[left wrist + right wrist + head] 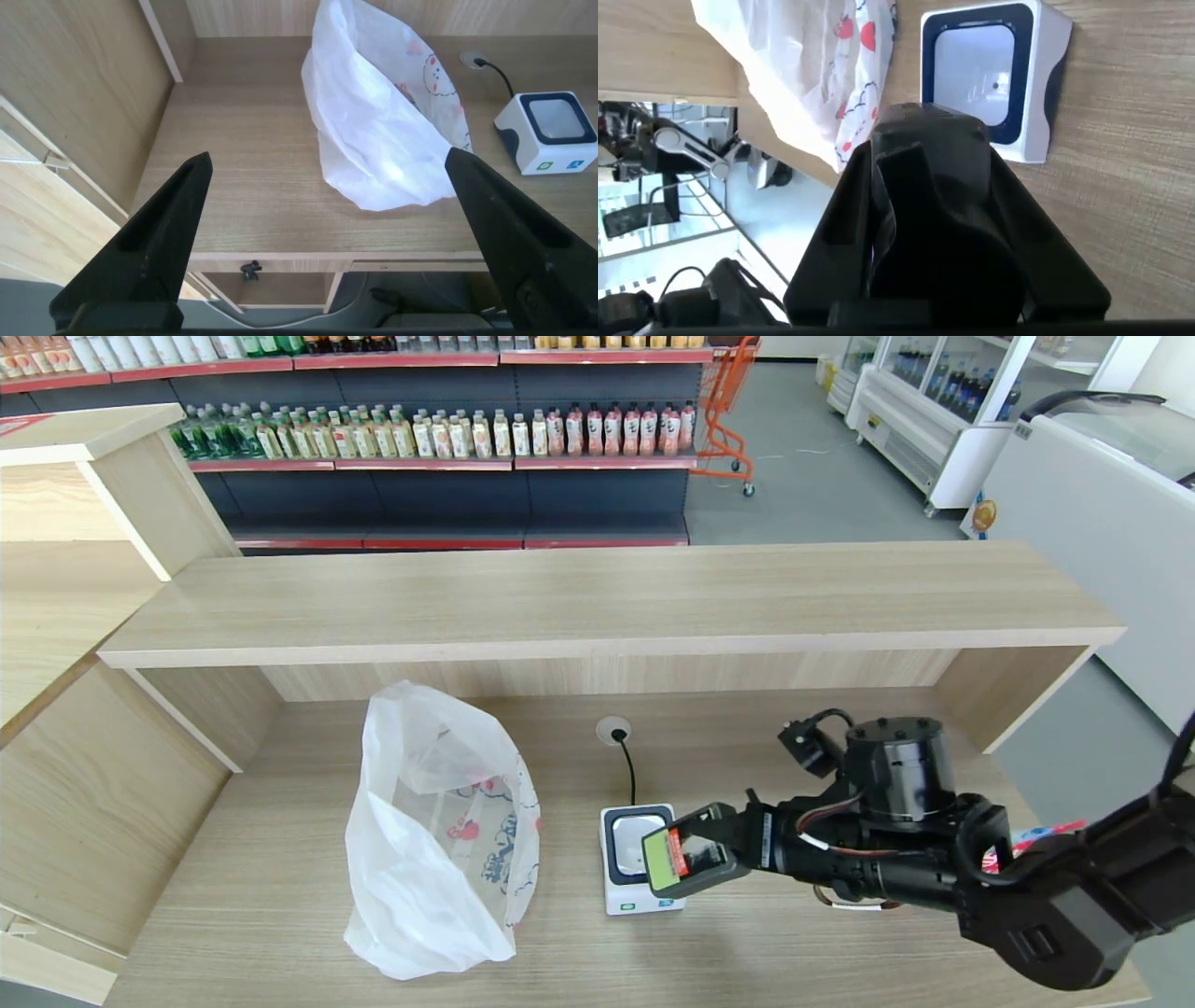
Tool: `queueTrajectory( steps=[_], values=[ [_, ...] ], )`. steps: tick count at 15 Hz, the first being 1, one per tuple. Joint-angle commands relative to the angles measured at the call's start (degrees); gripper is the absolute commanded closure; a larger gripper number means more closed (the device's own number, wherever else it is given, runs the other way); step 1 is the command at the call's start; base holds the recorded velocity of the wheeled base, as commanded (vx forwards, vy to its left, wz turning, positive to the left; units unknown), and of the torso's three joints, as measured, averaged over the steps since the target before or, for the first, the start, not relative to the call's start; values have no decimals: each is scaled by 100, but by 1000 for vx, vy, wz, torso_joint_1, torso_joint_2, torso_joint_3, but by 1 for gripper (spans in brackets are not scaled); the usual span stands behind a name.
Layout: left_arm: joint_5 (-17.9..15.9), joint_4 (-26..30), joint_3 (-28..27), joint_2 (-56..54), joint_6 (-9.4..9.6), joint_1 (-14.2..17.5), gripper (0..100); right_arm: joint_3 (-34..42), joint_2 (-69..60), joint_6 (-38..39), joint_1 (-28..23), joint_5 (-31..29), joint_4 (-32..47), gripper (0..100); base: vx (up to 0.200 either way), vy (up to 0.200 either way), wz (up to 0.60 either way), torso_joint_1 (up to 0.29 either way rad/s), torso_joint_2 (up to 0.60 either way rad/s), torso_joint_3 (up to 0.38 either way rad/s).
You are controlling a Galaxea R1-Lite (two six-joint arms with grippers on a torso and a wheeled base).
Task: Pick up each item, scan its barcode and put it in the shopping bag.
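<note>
Head view: right gripper (pixel 686 854), jaws clamped on a pack (pixel 665 863) over the scanner (pixel 624 889), risks a failed read if the barcode faces away; left gripper (pixel 327 159) stands open.

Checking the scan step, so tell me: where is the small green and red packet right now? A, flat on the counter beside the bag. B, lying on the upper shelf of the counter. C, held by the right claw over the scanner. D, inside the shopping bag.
C: the right claw is shut on the green and red packet, holding it just over the white scanner, apart from the shopping bag.
</note>
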State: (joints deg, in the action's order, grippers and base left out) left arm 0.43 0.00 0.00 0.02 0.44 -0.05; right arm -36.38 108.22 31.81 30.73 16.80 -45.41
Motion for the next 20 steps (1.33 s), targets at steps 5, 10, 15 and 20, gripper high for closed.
queueTrajectory(
  steps=[5,10,15,20],
  values=[
    [1,0,0,-2,0,5,0,-774,1061,-25,73,-159,-12,100,0,0,0,0,0,0],
    [1,0,0,-2,0,5,0,-1188,1439,-34,126,-274,-3,100,0,0,0,0,0,0],
    [1,0,0,-2,0,-4,0,-1064,1035,186,82,-256,6,100,0,0,0,0,0,0],
    [1,0,0,-2,0,-4,0,-335,-1118,423,-164,-212,164,100,0,0,0,0,0,0]
  ],
)
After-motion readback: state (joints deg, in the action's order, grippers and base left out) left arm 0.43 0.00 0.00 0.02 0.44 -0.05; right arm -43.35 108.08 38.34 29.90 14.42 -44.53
